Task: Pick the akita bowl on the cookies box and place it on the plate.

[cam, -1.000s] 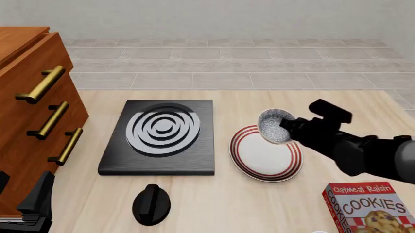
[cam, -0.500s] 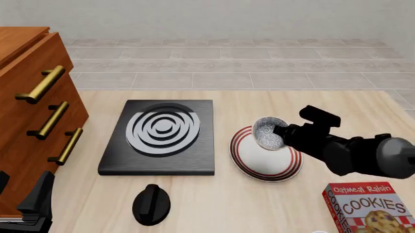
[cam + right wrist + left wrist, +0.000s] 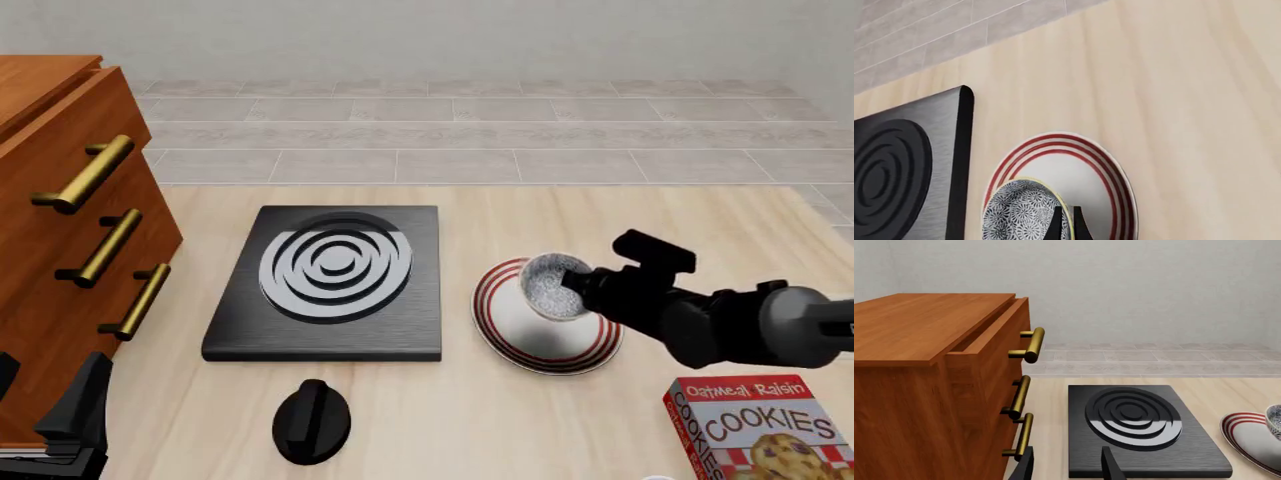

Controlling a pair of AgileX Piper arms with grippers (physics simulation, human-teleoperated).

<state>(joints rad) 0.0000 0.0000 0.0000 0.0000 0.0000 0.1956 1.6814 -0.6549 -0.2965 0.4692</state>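
The speckled akita bowl (image 3: pixel 550 288) hangs tilted just over the far part of the red-ringed plate (image 3: pixel 534 346), and my right gripper (image 3: pixel 579 284) is shut on its rim. In the right wrist view the thin fingers (image 3: pixel 1056 226) pinch the bowl (image 3: pixel 1017 212) above the plate (image 3: pixel 1084 149). I cannot tell if bowl and plate touch. The red cookies box (image 3: pixel 761 428) lies at the near right with nothing on it. My left gripper (image 3: pixel 1069 467) is open and holds nothing, low at the near left (image 3: pixel 78 418) beside the cabinet.
A black burner slab (image 3: pixel 334 280) with white rings lies left of the plate, with a black knob (image 3: pixel 311 420) in front of it. A wooden cabinet (image 3: pixel 67 230) with brass handles fills the left side. The plate's edge (image 3: pixel 1244 426) shows in the left wrist view.
My right gripper has come down and a little left with the bowl, from above the plate's far rim to low over the plate. The left arm has not moved.
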